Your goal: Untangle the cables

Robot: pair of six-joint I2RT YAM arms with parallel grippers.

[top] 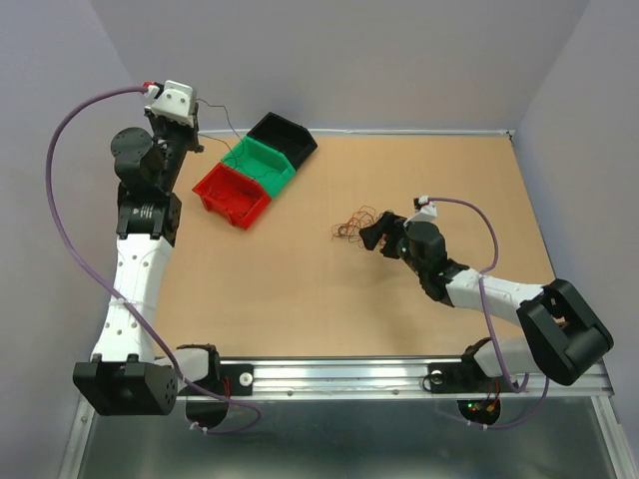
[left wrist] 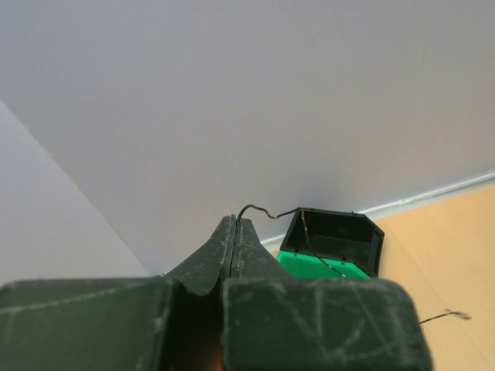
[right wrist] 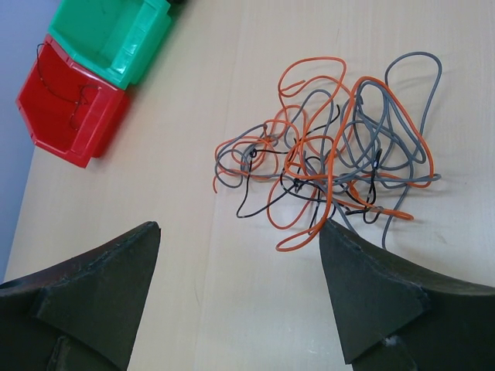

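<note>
- The cables (right wrist: 332, 154) lie in one loose tangle of orange, grey and black strands on the tan counter (top: 300, 299), right of its middle and well apart from the bins.
- One dark cable (left wrist: 259, 207) is separate from that heap. It is pinched at its end and runs out in a wavy line through the air, passing in front of the black bin (left wrist: 340, 236).
- The left hand (left wrist: 234, 224) is clenched on that dark cable, its two fingers pressed flat together. It is raised at the far left corner, close to the back wall.
- The right hand (right wrist: 240, 232) sits low at the near edge of the tangle, released, with its fingers spread wide and nothing between them. One loop of the heap reaches the tip of the finger (right wrist: 379, 294) on the right of the wrist view; whether it touches I cannot tell.
- Three bins stand in a diagonal row at the far left of the counter: the red bin (top: 232, 195) nearest, the green bin (top: 260, 163) in the middle, the black one farthest.
- A thin dark strand (right wrist: 58, 85) curls inside the red bin.
</note>
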